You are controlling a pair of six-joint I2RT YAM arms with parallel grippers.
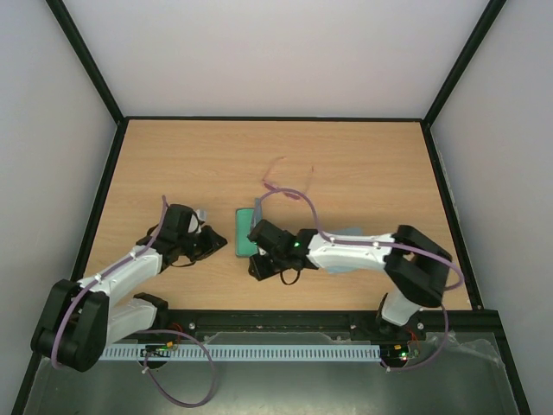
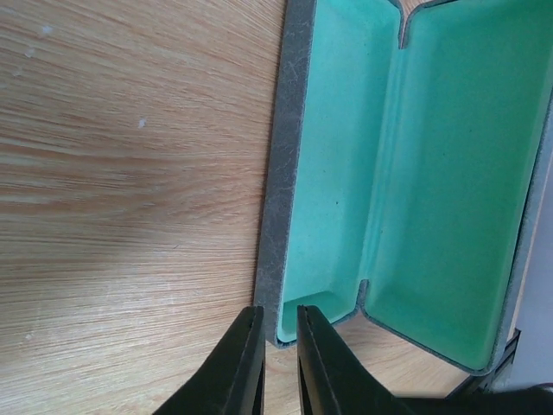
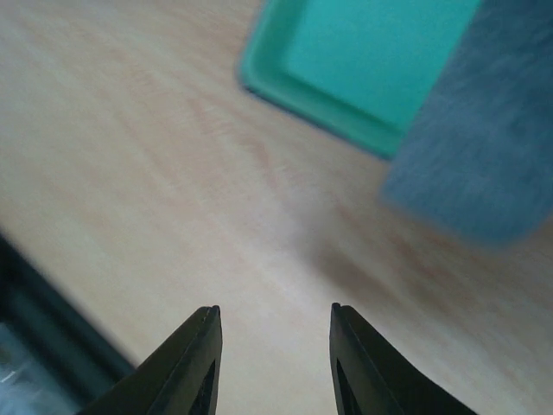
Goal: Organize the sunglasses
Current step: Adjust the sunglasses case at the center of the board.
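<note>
The sunglasses (image 1: 281,177) are seen only in the top view, lying flat on the bare wood just above the centre of the frame, apart from both arms and a little above the open case (image 1: 244,232). They are judged to be very light and springy, with thin wire that could be bent and see-through lenses that could be smeared or scratched. A gentle pinch is therefore called for, best taken at the bridge or at a hinge corner where the frame is stiffest, not on a lens or along a slender arm. Some sliding on the smooth tabletop is to be expected when the fingers close. The left gripper (image 2: 278,341) is drawn nearly together at the bottom of its wrist view. Its fingers straddle the grey wall at the case's (image 2: 406,173) lower-left corner, but whether that wall is clamped cannot be told. The right gripper (image 3: 272,324) is spread and empty over bare wood, with the green lining (image 3: 346,60) blurred at the upper right.
</note>
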